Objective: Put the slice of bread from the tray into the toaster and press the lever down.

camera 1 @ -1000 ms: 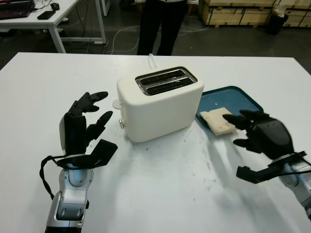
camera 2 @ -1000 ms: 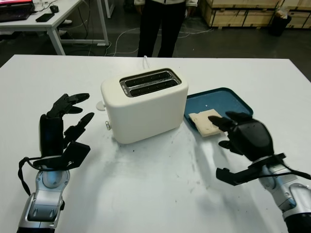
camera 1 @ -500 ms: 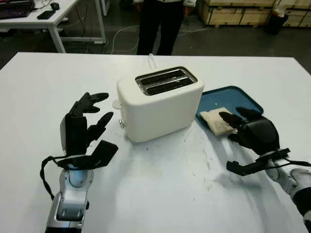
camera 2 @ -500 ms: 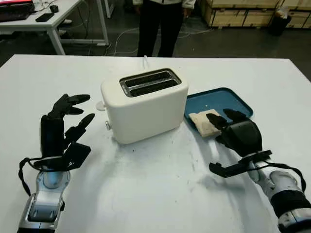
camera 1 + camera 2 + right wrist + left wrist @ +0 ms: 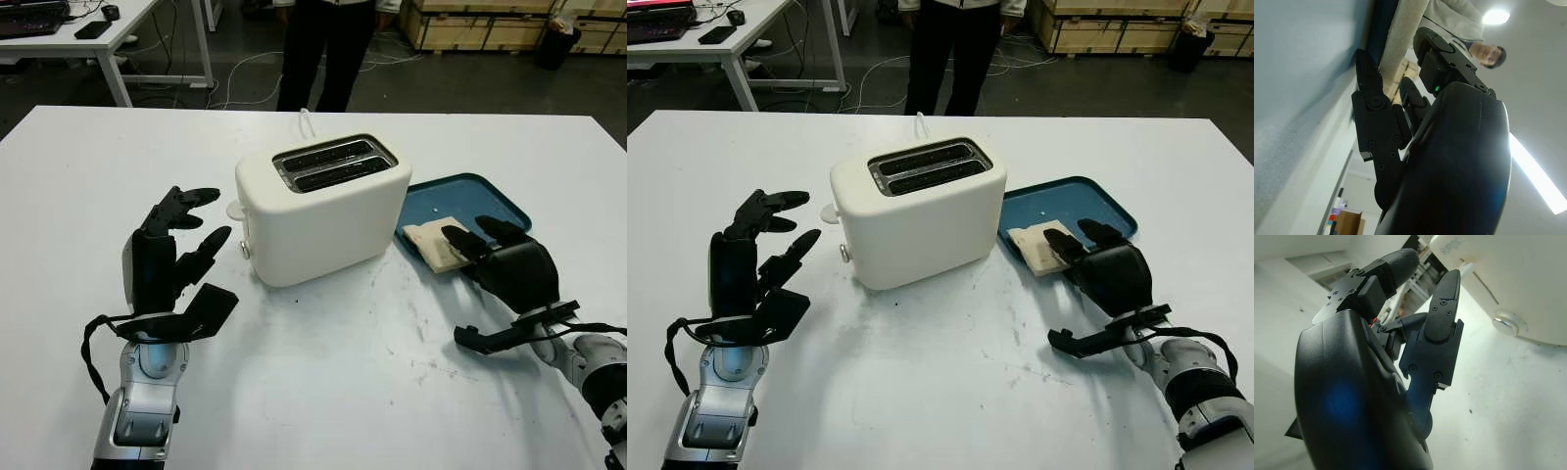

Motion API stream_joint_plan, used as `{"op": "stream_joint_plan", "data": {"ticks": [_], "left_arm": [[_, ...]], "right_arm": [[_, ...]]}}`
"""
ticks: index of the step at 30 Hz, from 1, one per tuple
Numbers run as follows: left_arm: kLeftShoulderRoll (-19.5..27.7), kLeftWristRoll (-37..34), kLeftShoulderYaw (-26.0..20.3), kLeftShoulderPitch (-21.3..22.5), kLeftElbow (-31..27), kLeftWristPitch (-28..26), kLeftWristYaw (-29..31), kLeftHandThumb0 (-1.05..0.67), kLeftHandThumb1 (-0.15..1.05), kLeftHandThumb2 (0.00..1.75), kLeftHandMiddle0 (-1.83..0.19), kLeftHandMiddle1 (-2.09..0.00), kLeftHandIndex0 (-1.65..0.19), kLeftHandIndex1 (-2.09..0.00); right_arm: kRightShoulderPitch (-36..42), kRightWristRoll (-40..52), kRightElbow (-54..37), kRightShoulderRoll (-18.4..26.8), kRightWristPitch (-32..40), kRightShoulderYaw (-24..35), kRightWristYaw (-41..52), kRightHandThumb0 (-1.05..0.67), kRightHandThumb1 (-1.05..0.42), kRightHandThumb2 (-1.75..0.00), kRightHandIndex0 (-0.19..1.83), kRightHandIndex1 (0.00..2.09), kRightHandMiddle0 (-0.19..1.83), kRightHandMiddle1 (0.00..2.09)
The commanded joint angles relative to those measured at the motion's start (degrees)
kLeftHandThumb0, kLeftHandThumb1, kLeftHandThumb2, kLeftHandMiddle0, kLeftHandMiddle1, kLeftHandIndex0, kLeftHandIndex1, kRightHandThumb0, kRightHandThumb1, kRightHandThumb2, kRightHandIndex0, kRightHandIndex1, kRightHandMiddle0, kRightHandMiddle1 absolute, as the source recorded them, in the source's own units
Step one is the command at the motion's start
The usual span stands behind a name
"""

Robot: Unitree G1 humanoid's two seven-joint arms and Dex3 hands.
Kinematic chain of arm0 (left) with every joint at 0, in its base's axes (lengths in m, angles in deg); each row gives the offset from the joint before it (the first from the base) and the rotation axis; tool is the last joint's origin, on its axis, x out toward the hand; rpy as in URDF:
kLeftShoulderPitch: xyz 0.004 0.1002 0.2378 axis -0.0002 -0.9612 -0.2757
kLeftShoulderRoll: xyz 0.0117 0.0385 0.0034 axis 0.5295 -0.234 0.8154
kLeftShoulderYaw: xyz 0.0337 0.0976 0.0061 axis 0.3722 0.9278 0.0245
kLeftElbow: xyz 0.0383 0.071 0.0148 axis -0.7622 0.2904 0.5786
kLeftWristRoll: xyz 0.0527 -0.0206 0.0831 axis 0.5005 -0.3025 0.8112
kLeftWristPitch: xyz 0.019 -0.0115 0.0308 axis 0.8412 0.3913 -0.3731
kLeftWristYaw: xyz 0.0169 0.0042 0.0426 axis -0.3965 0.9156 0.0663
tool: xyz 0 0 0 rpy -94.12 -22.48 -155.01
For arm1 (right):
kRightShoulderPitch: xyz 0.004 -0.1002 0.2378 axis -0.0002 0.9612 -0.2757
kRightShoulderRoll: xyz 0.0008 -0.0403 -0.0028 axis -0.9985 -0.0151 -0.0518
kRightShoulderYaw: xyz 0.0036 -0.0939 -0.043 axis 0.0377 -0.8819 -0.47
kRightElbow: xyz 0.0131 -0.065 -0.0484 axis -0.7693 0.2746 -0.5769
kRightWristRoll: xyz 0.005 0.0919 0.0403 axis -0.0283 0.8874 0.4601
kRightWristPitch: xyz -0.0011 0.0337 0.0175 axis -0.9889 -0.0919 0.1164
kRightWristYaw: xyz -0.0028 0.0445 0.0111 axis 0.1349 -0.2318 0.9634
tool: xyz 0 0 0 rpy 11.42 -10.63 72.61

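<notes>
My right hand covers the near edge of the one bread slice on the blue tray, right of centre; I cannot tell whether it grips. One toaster, two slots, centre frame. Left hand open, lower left, above the tabletop.

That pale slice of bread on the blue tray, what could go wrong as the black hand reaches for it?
The pale slice of bread lies flat at the blue tray's near edge, so the right hand might push it off rather than lift it. The white toaster stands close beside the tray, so a lifted slice could bump its wall. The left hand is open, left of the toaster.
</notes>
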Motion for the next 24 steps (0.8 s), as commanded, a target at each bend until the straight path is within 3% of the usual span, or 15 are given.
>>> {"op": "stream_joint_plan", "data": {"ticks": [1, 5, 7, 8, 10, 12, 14, 18, 21, 23, 24], "left_arm": [[0.0, 0.3, -0.1, -0.3, -0.4, 0.9, -0.6, -0.36, 0.92, 0.06, -0.41, -1.29, -0.49, -0.78], [-0.1, 0.3, 0.0, -0.3, -0.2, 1.0, -0.9, -0.36, 0.92, 0.06, -0.42, -1.29, -0.49, -0.78], [-0.1, 0.4, 0.0, -0.4, -0.2, 0.9, -1.0, -0.36, 0.92, 0.06, -0.42, -1.29, -0.49, -0.79], [-0.2, 0.3, 0.1, -0.5, -0.3, 0.8, -0.9, -0.36, 0.92, 0.06, -0.41, -1.29, -0.49, -0.79], [-0.5, 0.4, 0.2, -0.8, -0.9, 0.2, -0.8, -0.35, 0.92, 0.06, -0.41, -1.29, -0.48, -0.79], [-0.6, 0.6, 0.2, -1.0, -1.1, -0.1, -0.8, -0.35, 0.92, 0.06, -0.4, -1.28, -0.48, -0.78], [-0.7, 0.8, 0.2, -1.0, -1.0, 0.1, -0.9, -0.35, 0.92, 0.06, -0.41, -1.28, -0.48, -0.78], [-0.7, 0.6, 0.1, -1.1, -0.6, 0.9, -1.1, -0.35, 0.92, 0.06, -0.42, -1.28, -0.48, -0.79], [-0.6, 0.8, 0.2, -1.2, -0.4, 1.1, -1.2, -0.36, 0.92, 0.06, -0.42, -1.27, -0.48, -0.78], [-0.7, 0.7, 0.2, -1.4, -0.6, 0.7, -1.0, -0.37, 0.92, 0.08, -0.41, -1.27, -0.48, -0.78], [-0.7, 0.5, 0.2, -1.4, -0.7, 0.6, -0.9, -0.37, 0.92, 0.08, -0.41, -1.26, -0.48, -0.78]], "right_arm": [[-0.3, 0.6, 0.9, -0.2, -0.1, -0.9, -0.5, -0.23, -0.87, -0.01, 0.62, 0.02, 0.59, 0.02], [-1.3, -0.9, 3.0, -0.2, -0.4, -2.6, -5.9, -0.19, -0.91, -0.01, 0.85, 0.07, 0.75, 0.05], [-1.9, -1.0, 4.2, -0.5, -0.3, -3.5, -8.7, -0.19, -0.92, -0.02, 1.12, 0.12, 0.95, 0.07], [-2.1, -0.9, 4.7, -0.7, -0.4, -3.9, -10.0, -0.2, -0.92, -0.04, 1.11, 0.34, 1.03, 0.06], [-2.6, -0.7, 5.6, -1.0, -0.5, -4.6, -11.9, -0.26, -0.92, -0.08, 0.88, 1.05, 1.15, 0.05], [-3.1, -0.5, 6.5, -1.1, -0.6, -5.2, -13.0, -0.31, -0.92, -0.1, 0.78, 1.34, 1.21, 0.07], [-3.5, -0.4, 7.0, -1.1, -0.6, -5.8, -13.3, -0.33, -0.92, -0.1, 0.74, 1.42, 1.23, 0.08], [-3.9, -0.2, 7.2, -0.8, -0.8, -6.6, -13.7, -0.33, -0.92, -0.11, 0.78, 1.34, 1.22, 0.11], [-4.2, -0.1, 7.1, -0.7, -0.7, -6.8, -14.2, -0.33, -0.92, -0.1, 0.75, 1.4, 1.19, 0.18], [-4.4, 0.1, 6.9, -0.5, -0.8, -6.7, -13.9, -0.34, -0.92, -0.13, 0.72, 1.44, 0.94, 0.69], [-4.5, 0.3, 6.9, -0.4, -0.9, -6.7, -13.8, -0.34, -0.92, -0.14, 0.72, 1.44, 0.86, 0.84]]}}
